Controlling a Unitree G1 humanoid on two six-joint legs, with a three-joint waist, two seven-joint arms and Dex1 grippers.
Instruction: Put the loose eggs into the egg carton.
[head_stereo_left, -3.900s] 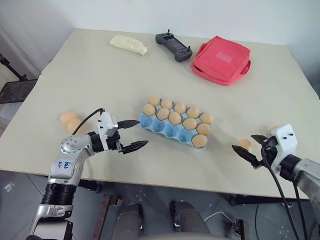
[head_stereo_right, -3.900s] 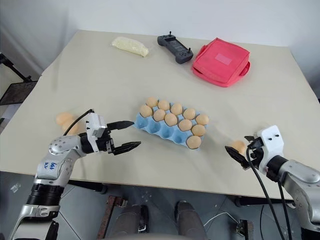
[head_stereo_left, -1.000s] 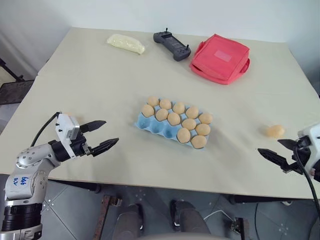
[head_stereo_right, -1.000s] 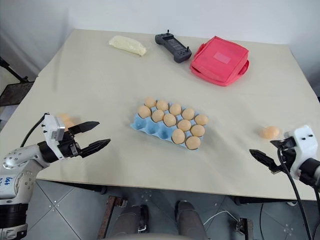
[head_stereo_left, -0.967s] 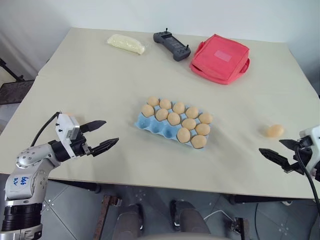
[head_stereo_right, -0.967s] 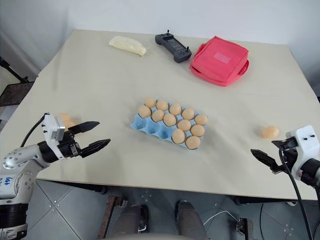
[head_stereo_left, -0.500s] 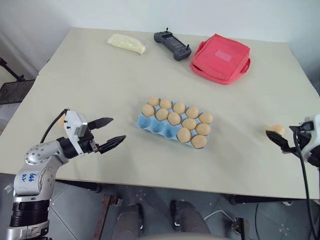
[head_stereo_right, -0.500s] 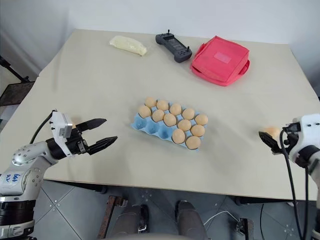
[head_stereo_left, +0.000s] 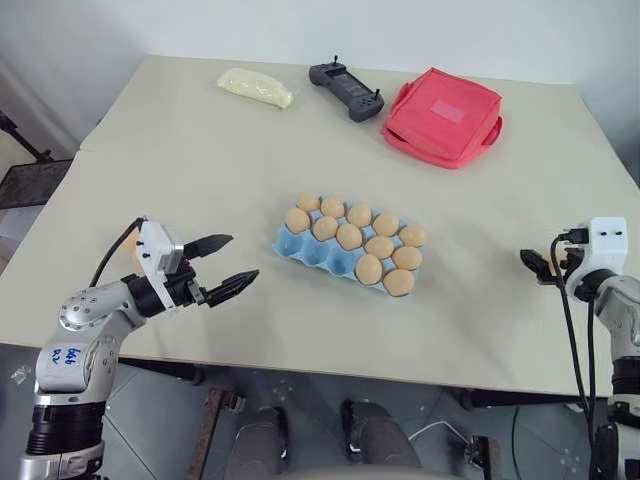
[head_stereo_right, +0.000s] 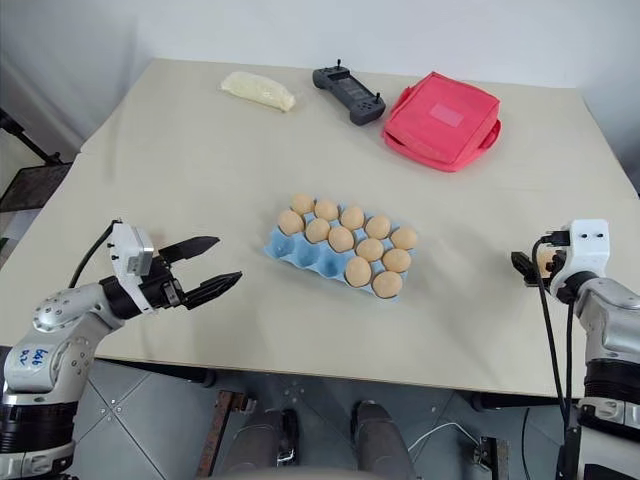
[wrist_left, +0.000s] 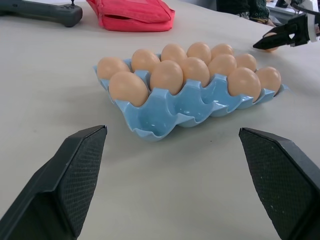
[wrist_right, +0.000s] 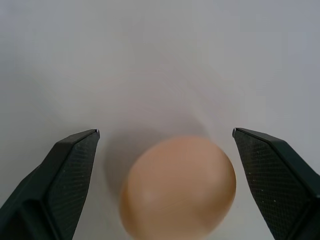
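Because one loose egg (wrist_right: 178, 186) lies on the counter (head_stereo_left: 200, 150) at the right edge, the right hand (wrist_right: 165, 145) is spread around it; the egg carton (head_stereo_left: 335, 258) waits at centre

Lab-like test space, bare beige table (head_stereo_left: 200, 150), plain white wall (head_stereo_left: 400, 30), handheld controller (head_stereo_left: 346, 90)

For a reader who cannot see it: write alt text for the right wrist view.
A tan-orange loose egg lies on the pale table, centred between the open jaws of the right gripper, whose two black fingers stand apart on either side of it without touching it.
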